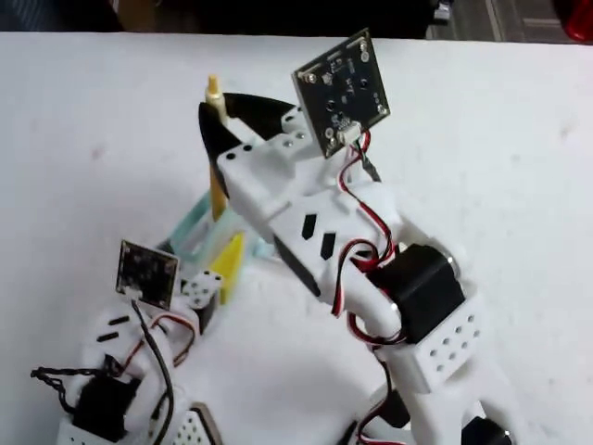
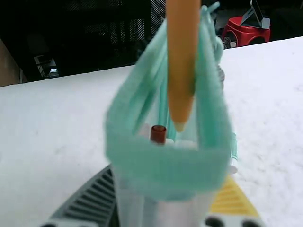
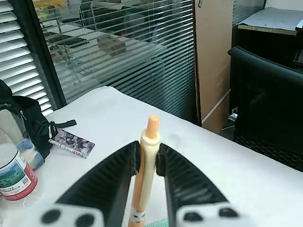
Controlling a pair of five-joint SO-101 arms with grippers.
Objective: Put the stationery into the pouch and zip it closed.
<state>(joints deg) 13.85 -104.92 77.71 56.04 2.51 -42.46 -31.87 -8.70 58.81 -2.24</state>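
Your right gripper (image 3: 147,150) clamps the pen (image 3: 150,130) — tip down at the pouch (image 2: 165,165) mouth; your left gripper (image 2: 161,204) pinches the pouch edge.

Office: slatted blinds (image 3: 118,47), black chair (image 3: 270,109)

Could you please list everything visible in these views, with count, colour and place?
pen: one, orange, upright, tip at the pouch mouth
pouch: one, clear with teal edging, mouth open
red-capped item: one, inside the pouch
bottle: one, clear with red label, on the table beside the bag
bag: one, black, on the table
card: one, printed, flat on the table
table: one, white
chair: one, black, beyond the table
right claw: one, black, shut on the pen
left claw: one, grey and yellow, holding the pouch
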